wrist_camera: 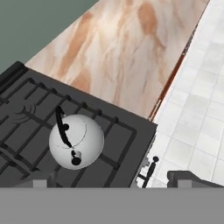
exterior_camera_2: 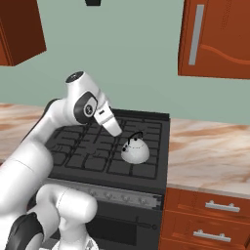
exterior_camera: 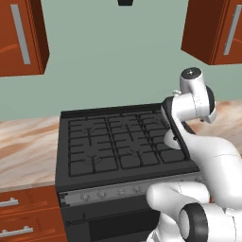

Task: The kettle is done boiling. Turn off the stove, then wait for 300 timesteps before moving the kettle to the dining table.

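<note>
I log: kettle [exterior_camera_2: 135, 149] upright on stove [exterior_camera_2: 93, 151], front right burner; my gripper [wrist_camera: 113, 180] above it, fingers spread wide, grasping nothing.

Kettle [exterior_camera_2: 135, 151] silver-grey, thin black handle. Stove [exterior_camera: 113, 142] black all over, black grates, grey knob strip [exterior_camera: 118, 191] on front, dark oven door. Counter [exterior_camera_2: 210, 151] beige-pink marbled with rusty streaks. Cabinets [exterior_camera_2: 215, 39] red-brown wood, silver handles. Wall [exterior_camera: 113, 56] pale grey-green. Floor [wrist_camera: 197, 118] white tiles, thin grey grout lines.
</note>
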